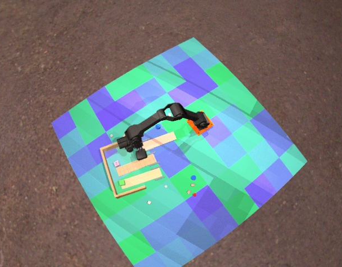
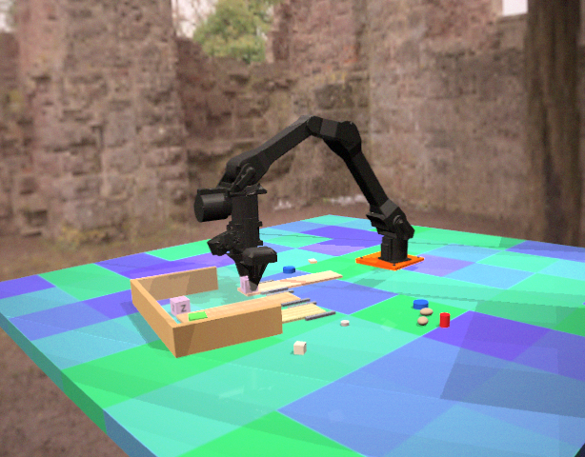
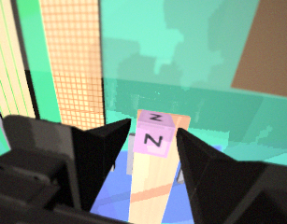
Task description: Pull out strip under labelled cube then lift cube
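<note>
gripper [image 3: 152, 135] straddles the labelled cube [image 3: 154, 138], fingers partway closed, not yet clamping it. cube sits at the far end of the pulled-out strip [image 3: 150, 187]. cube appears light, rigid, smooth-sided; grip flat opposite faces, centred, to avoid slipping.

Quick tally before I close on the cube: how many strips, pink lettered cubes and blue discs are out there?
Strips: 3
Pink lettered cubes: 2
Blue discs: 2
Total: 7
</note>
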Controlling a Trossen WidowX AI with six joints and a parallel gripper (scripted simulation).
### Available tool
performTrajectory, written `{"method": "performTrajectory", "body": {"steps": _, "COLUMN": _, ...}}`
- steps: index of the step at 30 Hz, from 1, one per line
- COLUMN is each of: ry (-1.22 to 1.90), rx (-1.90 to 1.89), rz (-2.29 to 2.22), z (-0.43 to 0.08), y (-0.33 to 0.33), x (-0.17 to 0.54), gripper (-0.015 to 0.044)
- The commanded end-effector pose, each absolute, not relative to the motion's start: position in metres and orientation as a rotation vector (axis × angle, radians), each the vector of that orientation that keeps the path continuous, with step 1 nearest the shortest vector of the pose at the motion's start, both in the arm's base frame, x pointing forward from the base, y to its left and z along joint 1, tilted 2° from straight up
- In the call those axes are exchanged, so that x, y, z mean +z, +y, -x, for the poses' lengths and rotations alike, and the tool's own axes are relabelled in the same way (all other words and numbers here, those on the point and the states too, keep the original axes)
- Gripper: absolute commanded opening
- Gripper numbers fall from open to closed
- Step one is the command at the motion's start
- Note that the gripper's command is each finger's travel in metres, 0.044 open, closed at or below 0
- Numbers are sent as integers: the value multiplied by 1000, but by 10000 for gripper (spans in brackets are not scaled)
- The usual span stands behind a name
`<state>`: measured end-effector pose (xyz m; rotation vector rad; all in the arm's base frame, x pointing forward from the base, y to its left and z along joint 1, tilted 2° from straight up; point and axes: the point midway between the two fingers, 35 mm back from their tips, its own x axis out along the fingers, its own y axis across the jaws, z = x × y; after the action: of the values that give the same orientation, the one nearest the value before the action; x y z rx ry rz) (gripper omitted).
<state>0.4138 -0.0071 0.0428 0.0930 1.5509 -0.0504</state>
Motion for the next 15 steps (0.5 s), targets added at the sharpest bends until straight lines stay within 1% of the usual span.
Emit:
{"method": "performTrajectory", "body": {"steps": 1, "ry": 1550, "rx": -50, "rz": -93, "z": -414, "y": -7, "x": 43, "gripper": 171}}
{"method": "performTrajectory", "body": {"steps": 2, "ry": 1550, "rx": -50, "rz": -93, "z": -414, "y": -7, "x": 43, "gripper": 145}}
{"method": "performTrajectory", "body": {"steps": 9, "ry": 1550, "rx": -50, "rz": -93, "z": -414, "y": -7, "x": 43, "gripper": 98}}
{"method": "performTrajectory", "body": {"steps": 13, "ry": 1551, "rx": -51, "rz": -93, "z": -412, "y": -7, "x": 45, "gripper": 0}}
{"method": "performTrajectory", "body": {"steps": 15, "ry": 1552, "rx": -51, "rz": -94, "z": -405, "y": -7, "x": 50, "gripper": 0}}
